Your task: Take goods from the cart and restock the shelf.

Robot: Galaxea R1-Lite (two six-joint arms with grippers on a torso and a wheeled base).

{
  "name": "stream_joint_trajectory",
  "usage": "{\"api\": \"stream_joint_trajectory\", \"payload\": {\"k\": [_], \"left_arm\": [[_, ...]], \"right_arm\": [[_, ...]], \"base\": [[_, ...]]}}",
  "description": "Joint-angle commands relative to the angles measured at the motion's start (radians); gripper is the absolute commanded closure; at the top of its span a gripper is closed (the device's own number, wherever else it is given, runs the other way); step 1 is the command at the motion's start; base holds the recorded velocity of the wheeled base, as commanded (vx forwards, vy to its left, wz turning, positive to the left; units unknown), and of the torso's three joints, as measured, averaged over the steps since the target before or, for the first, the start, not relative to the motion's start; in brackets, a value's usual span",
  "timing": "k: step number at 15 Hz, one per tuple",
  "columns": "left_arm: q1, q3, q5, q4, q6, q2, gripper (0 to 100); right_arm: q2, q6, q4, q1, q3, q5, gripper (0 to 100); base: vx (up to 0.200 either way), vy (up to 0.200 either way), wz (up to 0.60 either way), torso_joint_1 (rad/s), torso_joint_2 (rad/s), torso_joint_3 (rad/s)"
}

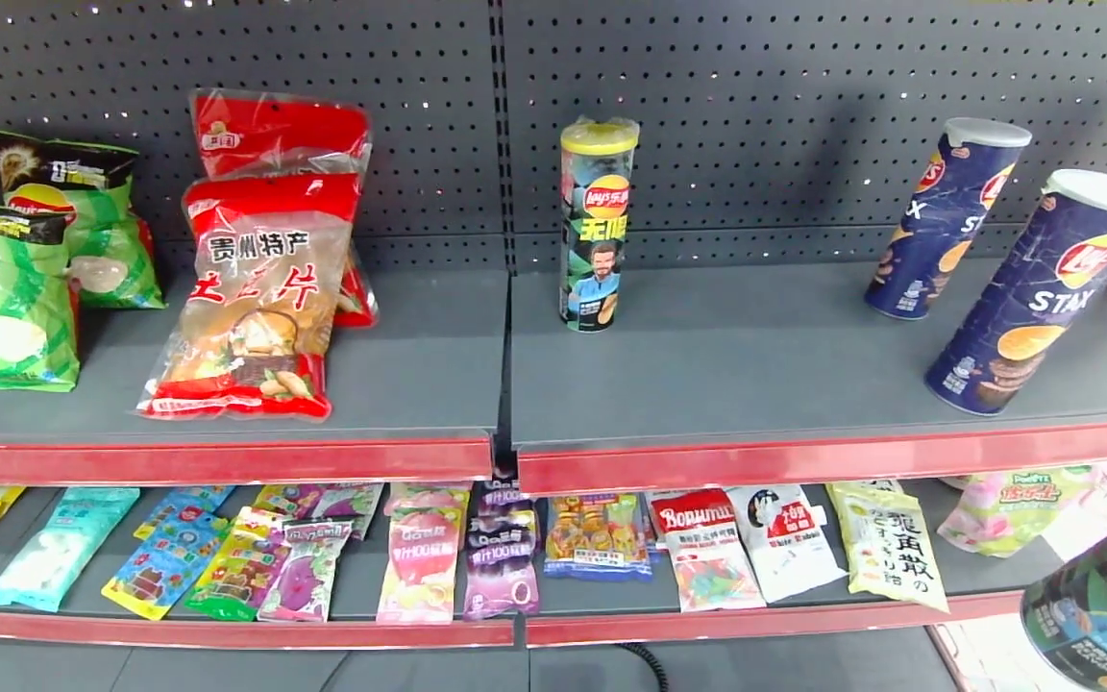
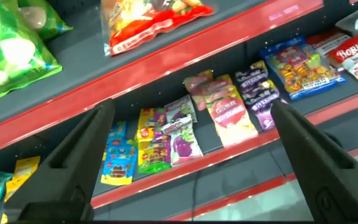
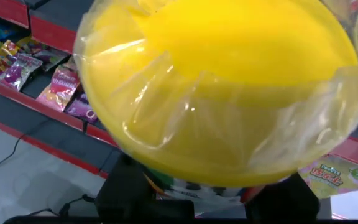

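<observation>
A chip canister (image 3: 216, 81) with a yellow lid under clear plastic wrap sits in my right gripper (image 3: 197, 196), which is shut on its body; the dark fingers (image 3: 126, 196) show on either side below the lid. In the head view this canister (image 1: 1101, 605) hangs at the lower right, in front of the lower shelf's right end. A matching yellow-lidded canister (image 1: 597, 226) stands upright on the upper shelf (image 1: 707, 384), near the middle. My left gripper (image 2: 191, 109) is open and holds nothing, facing the lower shelf's candy packets (image 2: 166, 137).
Two dark blue canisters (image 1: 1034, 288) lean at the upper shelf's right. Red snack bags (image 1: 260, 288) and green chip bags (image 1: 11, 288) stand at its left. Several flat packets (image 1: 707, 548) cover the lower shelf. Free room lies on both sides of the upright canister.
</observation>
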Motion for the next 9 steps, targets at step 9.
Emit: {"api": "stream_joint_trajectory", "payload": {"k": [9], "left_arm": [[-0.002, 0.000, -0.001, -0.001, 0.001, -0.005, 0]], "right_arm": [[0.012, 0.001, -0.001, 0.069, -0.021, 0.018, 100]], "base": [[0.133, 0.000, 0.00, 0.001, 0.00, 0.003]]}}
